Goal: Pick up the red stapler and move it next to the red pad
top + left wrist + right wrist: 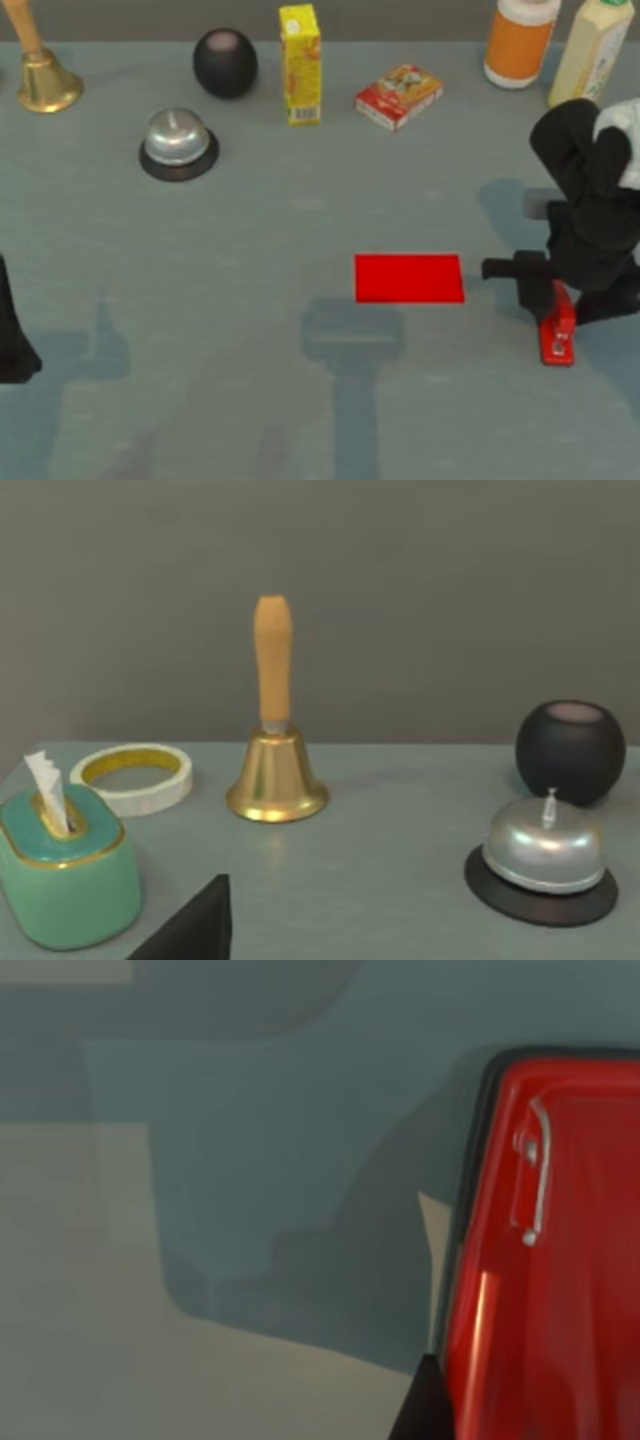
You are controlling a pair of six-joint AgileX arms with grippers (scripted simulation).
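The red stapler (558,336) lies on the table at the right, its length running toward and away from the front edge. It sits a little to the right of the red pad (409,278), with a gap between them. My right gripper (556,298) hangs over the stapler's far end and hides it. In the right wrist view the glossy red stapler (560,1260) fills one side, very close. My left gripper (10,340) is parked at the table's left edge, open, with one fingertip (195,930) showing.
Along the back stand a brass hand bell (40,80), a black ball-shaped object (225,62), a yellow carton (300,62), a red-and-white printed box (398,96), an orange bottle (518,40) and a cream bottle (592,50). A silver call bell (178,143) sits nearer.
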